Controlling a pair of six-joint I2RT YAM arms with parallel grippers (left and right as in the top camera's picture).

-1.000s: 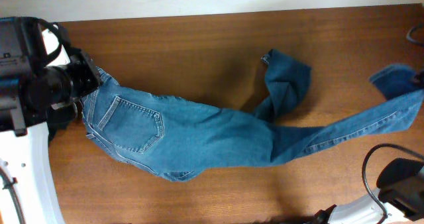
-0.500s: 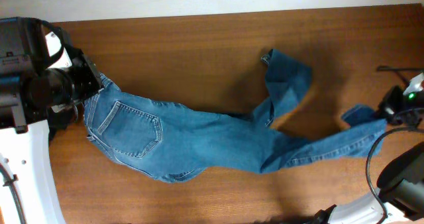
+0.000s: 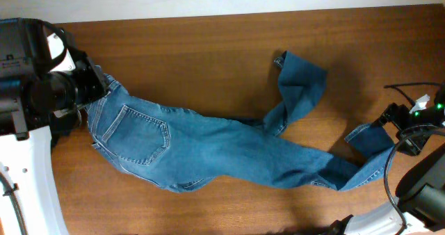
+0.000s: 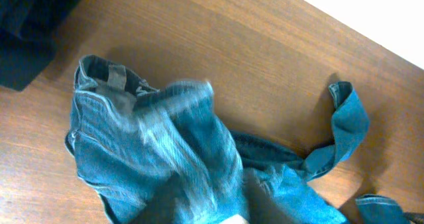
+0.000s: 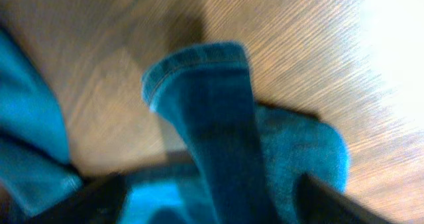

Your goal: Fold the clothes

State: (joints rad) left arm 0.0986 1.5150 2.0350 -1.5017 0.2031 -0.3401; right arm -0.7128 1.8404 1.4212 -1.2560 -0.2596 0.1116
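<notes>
Black arms (image 3: 31,82), white links (image 3: 31,179), black cables (image 3: 384,181); green light (image 3: 417,112) by right gripper (image 3: 393,127).

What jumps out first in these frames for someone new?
The medium-blue denim jeans sprawl across the brown wooden table, back pocket up, waistband at the left end effector. One leg curls toward the far edge mid-table; the other bunches near the front right, its hem beside the right end effector.
</notes>
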